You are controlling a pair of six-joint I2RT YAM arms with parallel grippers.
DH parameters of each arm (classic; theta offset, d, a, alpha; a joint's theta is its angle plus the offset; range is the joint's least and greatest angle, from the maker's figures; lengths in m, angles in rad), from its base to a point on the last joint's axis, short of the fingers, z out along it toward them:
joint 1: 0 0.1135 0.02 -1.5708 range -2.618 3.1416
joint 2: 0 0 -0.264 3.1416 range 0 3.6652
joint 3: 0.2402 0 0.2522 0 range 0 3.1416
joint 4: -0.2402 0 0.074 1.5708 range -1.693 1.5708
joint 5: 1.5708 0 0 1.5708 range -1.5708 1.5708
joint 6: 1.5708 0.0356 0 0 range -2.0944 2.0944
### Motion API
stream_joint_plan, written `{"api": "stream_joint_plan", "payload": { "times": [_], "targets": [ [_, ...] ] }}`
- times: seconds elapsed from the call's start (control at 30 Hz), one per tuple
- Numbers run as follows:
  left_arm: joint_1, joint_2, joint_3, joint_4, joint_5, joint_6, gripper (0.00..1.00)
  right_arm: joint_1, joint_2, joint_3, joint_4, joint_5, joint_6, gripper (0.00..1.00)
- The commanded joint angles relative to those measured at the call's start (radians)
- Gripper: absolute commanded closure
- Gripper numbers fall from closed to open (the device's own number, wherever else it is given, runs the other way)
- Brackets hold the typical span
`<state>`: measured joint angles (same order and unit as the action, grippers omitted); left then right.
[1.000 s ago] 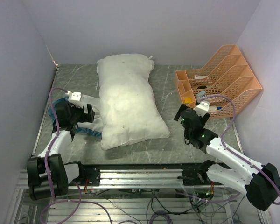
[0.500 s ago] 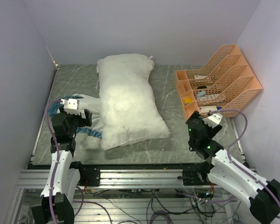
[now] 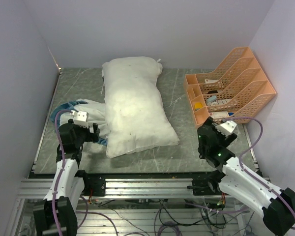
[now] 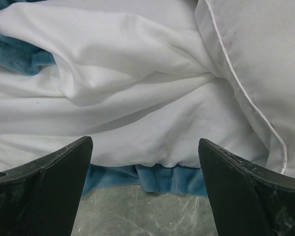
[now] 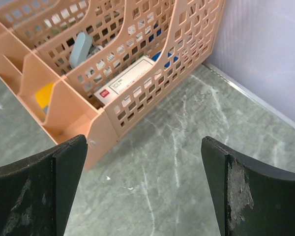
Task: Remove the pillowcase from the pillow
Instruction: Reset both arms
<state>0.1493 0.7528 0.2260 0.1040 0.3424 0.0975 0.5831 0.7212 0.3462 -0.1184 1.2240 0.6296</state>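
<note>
Left gripper (image 4: 143,160) – jaws spread wide and holding nothing – sits low over the desk near its left edge, its two dark fingers (image 4: 49,187) framing a rumpled heap of cloth just ahead of them. That cloth is the pillowcase (image 4: 113,93), lying mostly white side out, with a teal ruffled hem (image 4: 160,178) resting on the marbled grey desk (image 3: 78,78) and another teal fold showing at the upper left of the wrist view. The heap lies by the left edge of the desk, touching the left flank of the pillow (image 3: 135,110). The pillow lies bare and plump in the middle of the desk, running lengthwise from the far edge toward the near edge; its piped seam shows at the right of the left wrist view. Right gripper (image 5: 143,147) – likewise wide apart and empty – hangs above bare desk near the right edge, facing an orange perforated file rack (image 3: 236,78) that stands against the right wall toward the far right corner. Its compartments hold a white box (image 5: 128,83), a grey-blue object (image 5: 81,46) and something yellow (image 5: 44,96).
</note>
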Motion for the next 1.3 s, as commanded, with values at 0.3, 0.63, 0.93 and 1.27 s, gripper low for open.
{"api": "stream_joint_plan", "payload": {
  "times": [0.3,0.63,0.93,1.27],
  "targets": [
    [0.000,-0.227,-0.095,0.093,-0.088,-0.067,0.00,-0.008,0.260,0.102,0.008,-0.086,-0.191,0.00],
    [-0.001,-0.294,-0.172,0.176,-0.155,-0.091,0.00,-0.015,0.078,-0.006,0.026,0.070,-0.006,0.00],
    [-0.006,-0.393,-0.189,0.093,-0.220,-0.114,0.00,-0.029,-0.168,-0.172,0.328,0.083,-0.262,0.00],
    [-0.005,-0.354,-0.184,0.115,-0.206,-0.108,0.01,-0.046,0.061,-0.060,-0.005,0.104,-0.011,0.00]
  ]
}}
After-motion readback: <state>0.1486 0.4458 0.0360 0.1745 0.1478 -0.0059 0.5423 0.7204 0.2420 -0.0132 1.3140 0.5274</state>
